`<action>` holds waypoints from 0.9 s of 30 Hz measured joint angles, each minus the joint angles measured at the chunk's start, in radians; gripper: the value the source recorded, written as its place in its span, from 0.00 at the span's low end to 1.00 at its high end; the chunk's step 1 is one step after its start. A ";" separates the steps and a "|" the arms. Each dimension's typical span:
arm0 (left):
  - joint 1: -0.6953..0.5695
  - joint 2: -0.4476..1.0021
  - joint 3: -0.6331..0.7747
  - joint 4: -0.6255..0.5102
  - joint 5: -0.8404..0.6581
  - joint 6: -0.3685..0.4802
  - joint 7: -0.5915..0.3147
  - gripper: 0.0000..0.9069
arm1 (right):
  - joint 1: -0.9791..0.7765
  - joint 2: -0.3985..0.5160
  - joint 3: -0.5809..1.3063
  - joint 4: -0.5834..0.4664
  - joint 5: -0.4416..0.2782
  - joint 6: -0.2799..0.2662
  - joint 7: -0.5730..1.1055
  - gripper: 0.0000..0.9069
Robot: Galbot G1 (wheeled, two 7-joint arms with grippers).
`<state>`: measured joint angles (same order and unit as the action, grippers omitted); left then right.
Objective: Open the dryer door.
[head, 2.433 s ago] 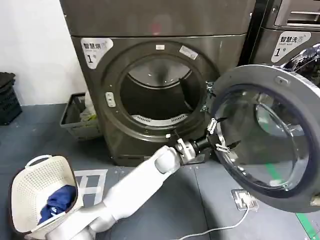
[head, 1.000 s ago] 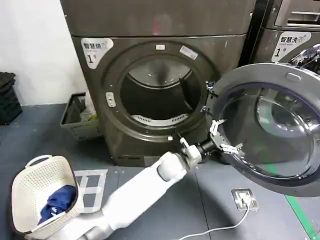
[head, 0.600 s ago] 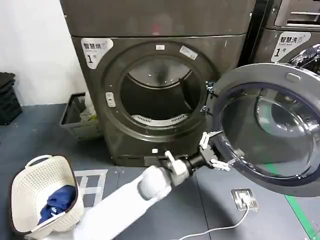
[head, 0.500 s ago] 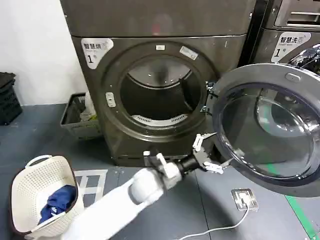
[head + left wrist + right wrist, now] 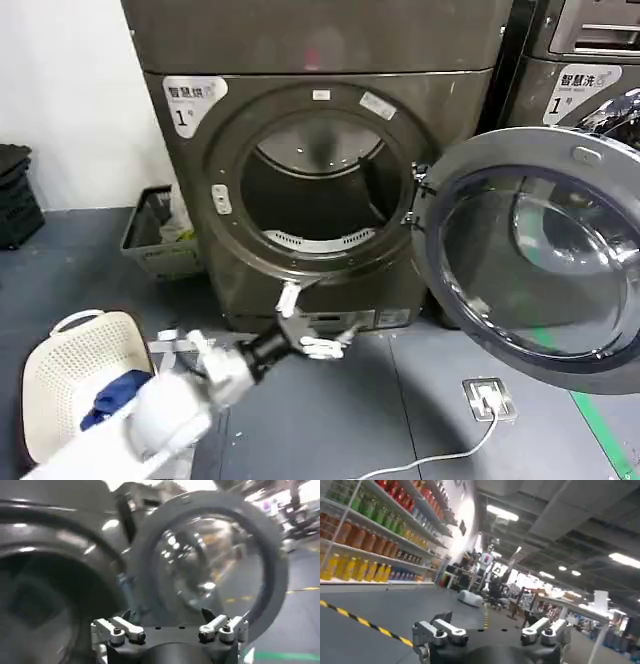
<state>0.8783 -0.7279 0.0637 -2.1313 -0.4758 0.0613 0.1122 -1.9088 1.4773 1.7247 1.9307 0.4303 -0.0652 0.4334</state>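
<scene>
The dryer door (image 5: 535,265), a large round porthole with a grey inner rim and dark tinted glass, is swung wide open at the right of the grey dryer's round drum opening (image 5: 315,185). The left gripper (image 5: 310,322) is held low before the dryer front, left of the door and apart from it, its fingers spread with nothing between them. The right gripper (image 5: 492,630) is likewise spread and empty.

The dryer door (image 5: 535,262) is seen with a grey inner rim around dark tinted glass. The dryer (image 5: 320,160) body is finished in dark grey-bronze, with a white label (image 5: 192,100) printed in dark characters. The left gripper (image 5: 312,322) is white with a black wrist. A cream perforated laundry basket (image 5: 60,385) holds blue cloth (image 5: 112,393). The floor (image 5: 330,420) is dark grey, crossed by a white cable (image 5: 440,458).
</scene>
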 joint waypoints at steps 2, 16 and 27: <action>0.050 0.040 -0.064 -0.021 -0.031 0.018 -0.022 1.00 | 0.003 -0.005 -0.006 0.000 0.000 -0.001 -0.001 1.00; 0.275 0.225 -0.411 -0.073 -0.394 0.319 -0.322 1.00 | 0.009 -0.031 -0.055 -0.014 0.000 -0.001 -0.007 1.00; 0.417 0.245 -0.641 -0.006 -0.730 0.549 -0.659 1.00 | 0.012 -0.043 -0.085 -0.023 -0.001 -0.002 -0.012 1.00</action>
<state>1.2949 -0.4826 -0.5777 -2.1376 -1.2059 0.6102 -0.5472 -1.8969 1.4341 1.6396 1.9078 0.4297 -0.0668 0.4210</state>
